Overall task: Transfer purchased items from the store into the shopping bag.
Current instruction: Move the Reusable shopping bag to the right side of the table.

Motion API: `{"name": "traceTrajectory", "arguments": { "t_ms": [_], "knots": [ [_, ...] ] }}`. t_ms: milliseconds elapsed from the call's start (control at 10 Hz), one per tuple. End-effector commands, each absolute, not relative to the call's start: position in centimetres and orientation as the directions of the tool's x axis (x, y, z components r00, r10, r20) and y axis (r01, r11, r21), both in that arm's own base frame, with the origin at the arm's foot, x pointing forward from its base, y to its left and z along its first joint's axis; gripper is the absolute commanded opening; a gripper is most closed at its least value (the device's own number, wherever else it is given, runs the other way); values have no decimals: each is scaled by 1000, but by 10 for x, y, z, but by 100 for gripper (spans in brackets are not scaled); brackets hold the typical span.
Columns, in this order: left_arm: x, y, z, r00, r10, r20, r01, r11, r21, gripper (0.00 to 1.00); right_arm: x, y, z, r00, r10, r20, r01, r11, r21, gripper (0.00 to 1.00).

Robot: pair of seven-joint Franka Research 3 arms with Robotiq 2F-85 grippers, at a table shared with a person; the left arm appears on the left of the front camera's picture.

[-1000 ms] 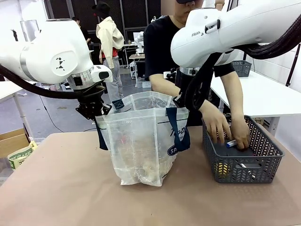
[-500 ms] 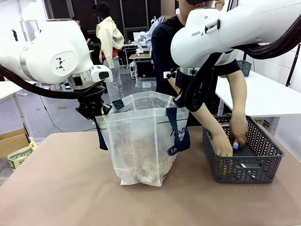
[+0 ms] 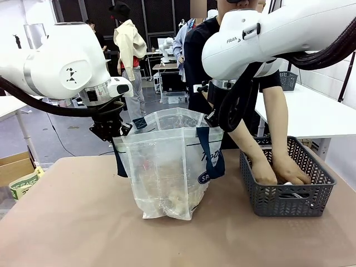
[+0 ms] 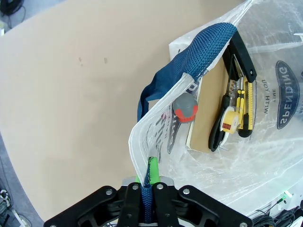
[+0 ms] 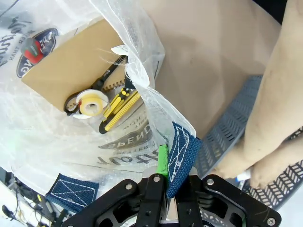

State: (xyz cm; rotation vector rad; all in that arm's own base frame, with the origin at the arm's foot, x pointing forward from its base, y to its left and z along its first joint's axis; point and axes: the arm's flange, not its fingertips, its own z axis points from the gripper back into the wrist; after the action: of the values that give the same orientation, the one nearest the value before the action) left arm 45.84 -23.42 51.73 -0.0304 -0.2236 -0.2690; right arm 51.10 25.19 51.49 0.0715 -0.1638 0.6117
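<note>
Hidden: basket contents, under the person's fingers.
Shopping bag: frosted, upright; scissors, cardboard inside.
Left hand: pinching navy strap.
Right hand: pinching other strap.

The shopping bag is frosted translucent with navy straps and a navy oval logo lettered in white. The basket is dark grey, herringbone openwork. The tabletop is plain tan.

Bag contents:
- brown cardboard
- black-handled scissors
- yellow-and-black cutter
- grey-and-red knob

The left claw and right claw are black with green pads.
</note>
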Motion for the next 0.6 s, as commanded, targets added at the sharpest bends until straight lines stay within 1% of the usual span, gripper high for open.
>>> {"name": "traceTrajectory", "arguments": {
  "t_ms": [0, 500],
  "knots": [
    [458, -232, 517, 940, -258, 223, 264, 965, 3, 0, 511, 249, 514, 808, 563, 173, -574, 819, 16, 0],
    [458, -232, 517, 940, -258, 223, 264, 965, 3, 0, 511, 249, 514, 808, 563, 173, -574, 819, 16, 0]
  ]
}}
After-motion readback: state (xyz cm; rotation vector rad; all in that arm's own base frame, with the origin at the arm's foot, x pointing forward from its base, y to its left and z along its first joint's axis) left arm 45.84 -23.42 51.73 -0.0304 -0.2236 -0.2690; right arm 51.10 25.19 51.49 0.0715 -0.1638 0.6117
